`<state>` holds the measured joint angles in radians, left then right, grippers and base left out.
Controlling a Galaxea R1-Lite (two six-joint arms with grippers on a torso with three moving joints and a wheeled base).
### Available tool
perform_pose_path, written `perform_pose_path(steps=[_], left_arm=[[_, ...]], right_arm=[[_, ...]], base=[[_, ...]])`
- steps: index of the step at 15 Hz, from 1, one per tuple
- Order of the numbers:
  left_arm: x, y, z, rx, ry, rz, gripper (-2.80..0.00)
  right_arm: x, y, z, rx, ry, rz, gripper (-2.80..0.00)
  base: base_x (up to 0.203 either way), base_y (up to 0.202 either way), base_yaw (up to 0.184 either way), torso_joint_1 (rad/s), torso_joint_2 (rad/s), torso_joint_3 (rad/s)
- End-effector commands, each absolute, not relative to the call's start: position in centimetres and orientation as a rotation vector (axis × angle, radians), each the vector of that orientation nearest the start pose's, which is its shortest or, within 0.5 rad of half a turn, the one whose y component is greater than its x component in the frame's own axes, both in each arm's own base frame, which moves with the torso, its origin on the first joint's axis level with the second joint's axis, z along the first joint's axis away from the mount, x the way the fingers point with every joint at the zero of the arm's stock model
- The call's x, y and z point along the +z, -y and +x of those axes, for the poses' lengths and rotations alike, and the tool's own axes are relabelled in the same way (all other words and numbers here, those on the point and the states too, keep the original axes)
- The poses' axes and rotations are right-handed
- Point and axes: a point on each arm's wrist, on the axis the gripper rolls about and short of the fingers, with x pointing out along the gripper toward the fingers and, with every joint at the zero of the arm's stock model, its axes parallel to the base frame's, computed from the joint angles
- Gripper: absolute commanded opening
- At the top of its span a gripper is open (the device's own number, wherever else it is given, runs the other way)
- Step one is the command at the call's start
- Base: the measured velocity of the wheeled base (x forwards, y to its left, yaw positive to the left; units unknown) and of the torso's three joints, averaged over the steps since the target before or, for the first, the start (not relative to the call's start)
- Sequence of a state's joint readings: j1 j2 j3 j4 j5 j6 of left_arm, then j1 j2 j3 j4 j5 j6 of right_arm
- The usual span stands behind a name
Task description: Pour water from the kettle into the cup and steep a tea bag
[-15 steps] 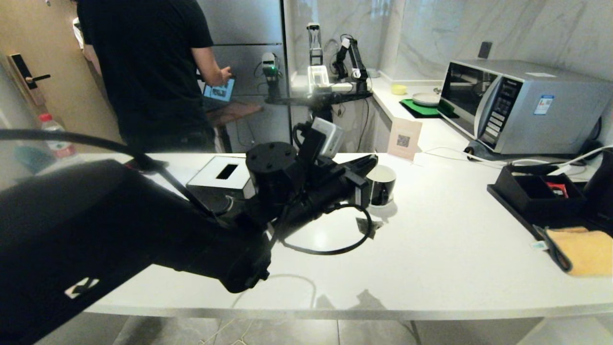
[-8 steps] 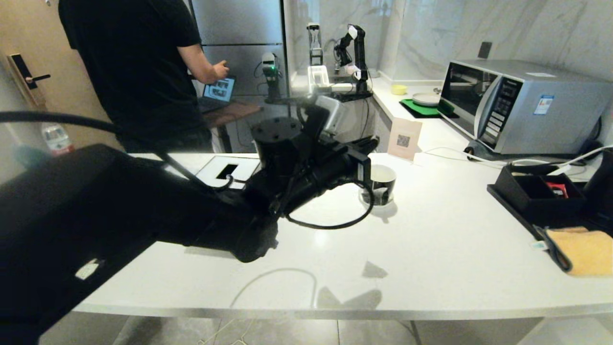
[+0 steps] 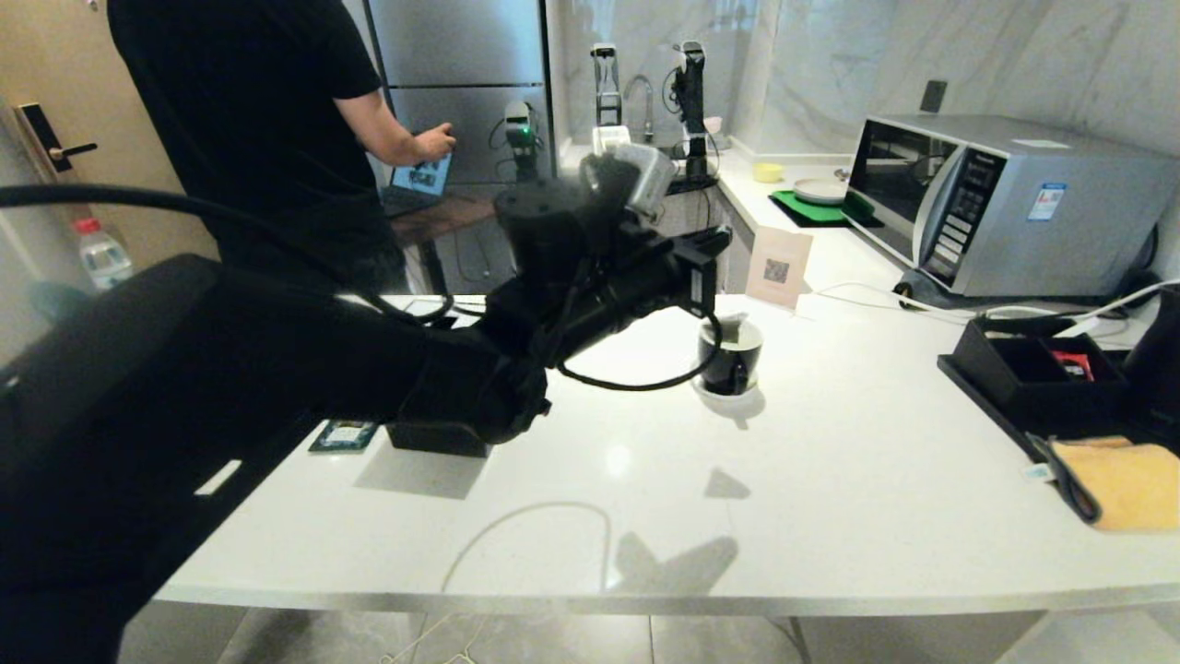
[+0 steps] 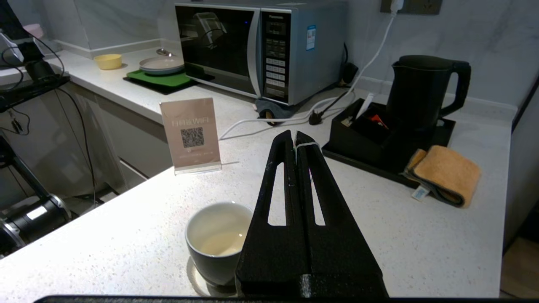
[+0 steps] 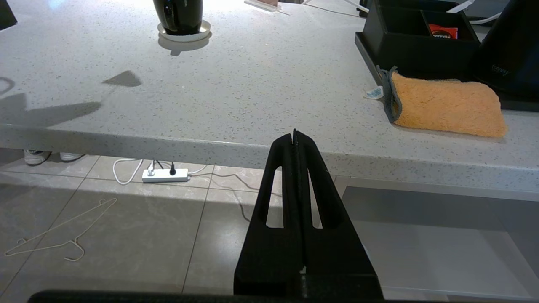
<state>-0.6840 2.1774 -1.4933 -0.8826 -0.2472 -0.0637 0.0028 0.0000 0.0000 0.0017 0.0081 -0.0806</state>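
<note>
The left gripper (image 4: pixel 294 136) hangs above the cup (image 4: pixel 219 242), its jaws pressed together on the thin white string (image 4: pixel 306 145) of the tea bag (image 3: pixel 735 325). In the head view the bag dangles right at the cup's rim; whether it touches the rim or the liquid cannot be told. The cup stands on its white saucer (image 5: pixel 184 32) on the table (image 3: pixel 830 480) and already holds pale liquid, so pouring looks done and steeping is the step in hand. The kettle (image 4: pixel 421 94) stands well apart on a black tray (image 4: pixel 438 139), beside an orange cloth (image 4: pixel 446 174). The right gripper (image 5: pixel 294 134) is parked above table height near the edge, jaws pressed together on nothing. Next, the left gripper should probably lower the bag fully into the water, keeping the string pinched and centred over the cup so the bag does not catch the rim.
</note>
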Motion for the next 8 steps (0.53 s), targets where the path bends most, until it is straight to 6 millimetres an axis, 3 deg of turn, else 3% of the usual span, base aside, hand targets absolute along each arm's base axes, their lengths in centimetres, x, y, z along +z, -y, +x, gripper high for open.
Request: perform_pose_path(steps=[1, 8], left_arm=[[21.9, 29.7, 35.6, -0.945, 0.184, -0.106, -2.8], [23.1, 30.8, 37.8, -0.97, 0.192, -0.087, -2.8]], right_arm=[[7.5, 0.0, -2.3, 0.011, -0.003, -0.081, -2.8], [7.5, 0.0, -2.3, 0.011, -0.001, -0.081, -2.8]], base=[[0.0, 0.0, 0.0, 0.0, 0.0, 0.0], [0.0, 0.0, 0.0, 0.0, 0.0, 0.0]])
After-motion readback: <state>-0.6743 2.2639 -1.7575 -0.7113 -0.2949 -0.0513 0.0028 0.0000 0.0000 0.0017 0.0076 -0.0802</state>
